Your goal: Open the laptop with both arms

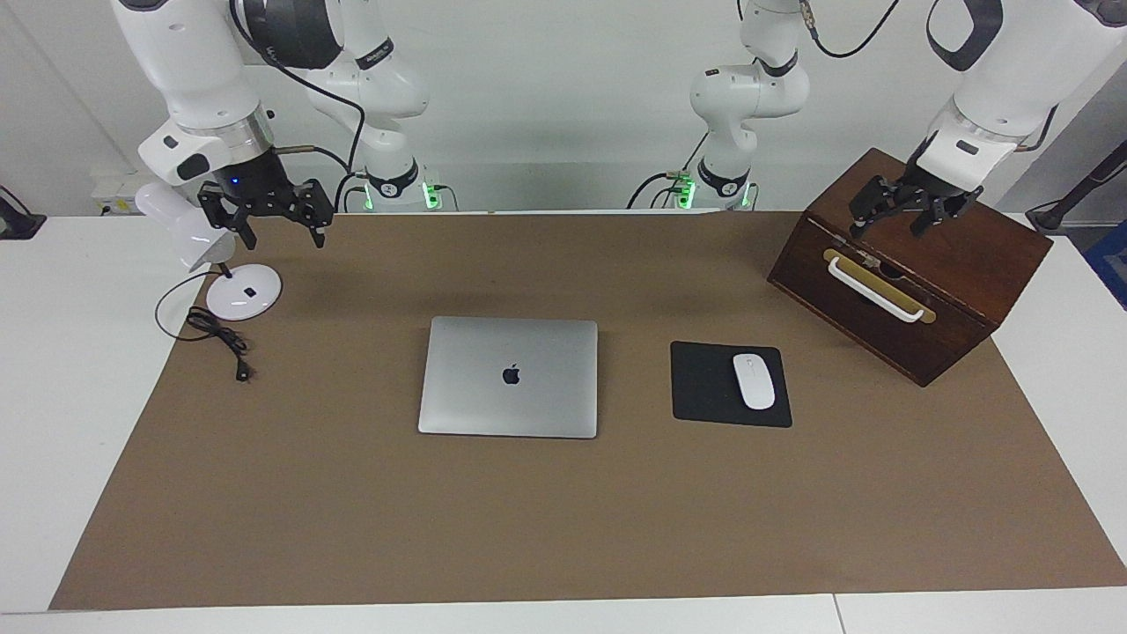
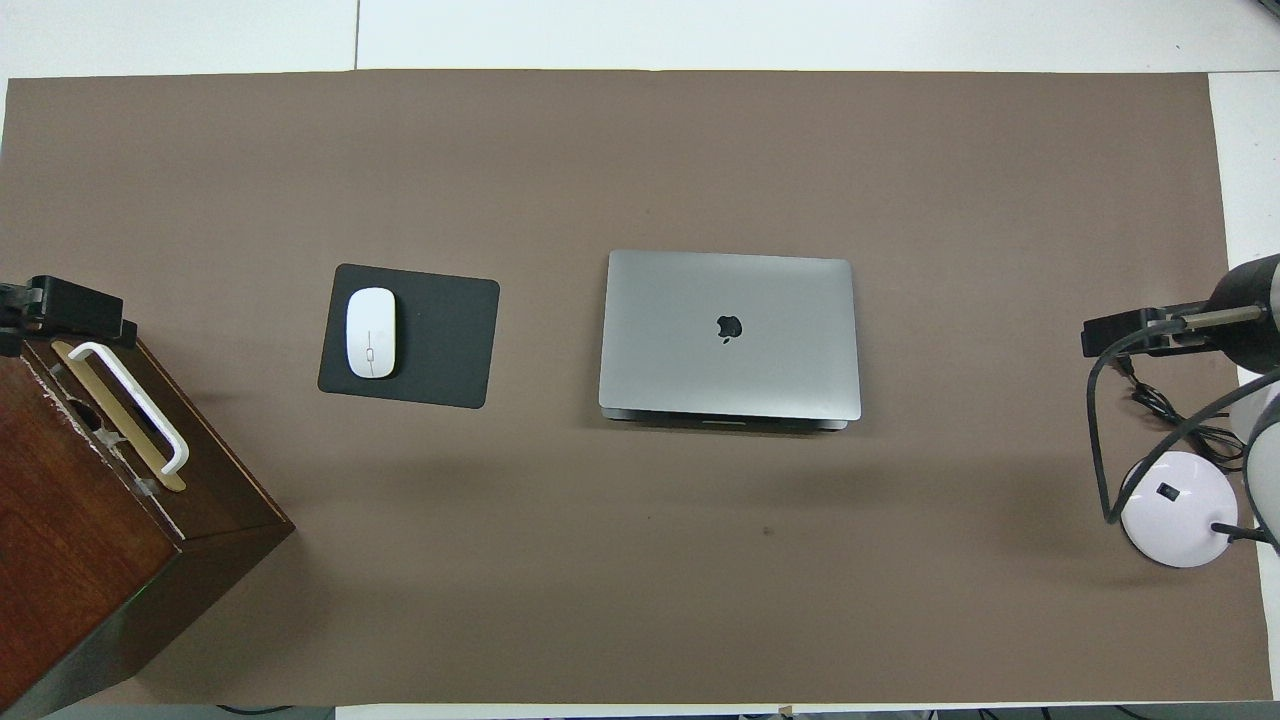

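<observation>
The laptop [image 1: 508, 377] [image 2: 729, 335] is shown closed, lid down and logo up, flat on the brown mat [image 1: 563, 519] [image 2: 640, 560] at mid-table. Beside it, toward the left arm's end, a white mouse [image 1: 754, 380] [image 2: 370, 332] is seen on a black pad [image 1: 704, 384] [image 2: 440, 340]. A wooden box [image 1: 916, 273] [image 2: 90, 520] with a white handle [image 1: 873, 291] [image 2: 135, 400] is placed at that end, nearer the robots. The left gripper [image 1: 891, 220] is held over the box, its jaws spread and nothing grasped. The right gripper [image 1: 283, 229] is held over the mat's edge beside a white lamp [image 1: 238, 291] [image 2: 1178, 508], its jaws likewise spread and nothing grasped. Neither gripper is in contact with the laptop.
</observation>
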